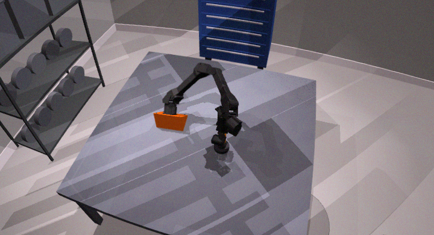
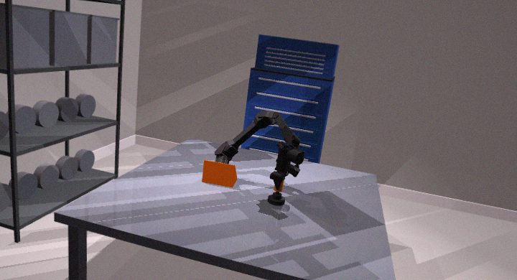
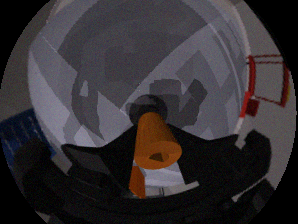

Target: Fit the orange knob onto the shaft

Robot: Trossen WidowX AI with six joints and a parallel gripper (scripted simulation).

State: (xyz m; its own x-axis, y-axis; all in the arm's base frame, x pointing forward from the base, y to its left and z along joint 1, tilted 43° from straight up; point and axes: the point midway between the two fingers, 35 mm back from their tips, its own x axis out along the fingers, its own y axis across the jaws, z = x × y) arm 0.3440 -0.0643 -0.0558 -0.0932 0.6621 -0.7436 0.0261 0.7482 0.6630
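Top view, read with the exterior: shows a thin-posted dark rack (image 1: 96,64) (image 2: 118,90) at left, bearing plain grey cylinders (image 1: 35,63) (image 2: 47,113) with flat round ends. Then, left of centre, shows a matte orange block (image 1: 170,122) (image 2: 219,174) with slanted ends, set on a smooth grey table (image 1: 121,160) (image 2: 144,212) (image 3: 50,100) striped by light and angular shadow. Farther right, toward the upper part, shows a glossy-looking blue cabinet (image 1: 234,23) (image 2: 289,86) (image 3: 25,135) with pale bar handles. From the block, see the black arm (image 1: 188,84) (image 2: 245,135) climb rightward to a high bend, then drop steeply to a gripper (image 1: 224,136) (image 2: 278,185) (image 3: 152,127) pointing down, clamped on the knob. Right of centre in the exterior frame, find the orange knob (image 2: 281,186) (image 3: 155,135) upright between the fingers, directly over the dark round pedestal (image 1: 221,149) (image 2: 276,200) (image 3: 145,107); cannot tell how far down the shaft. In the wrist frame, note a tapered-looking knob, low centre, with a dark hole in the near end.
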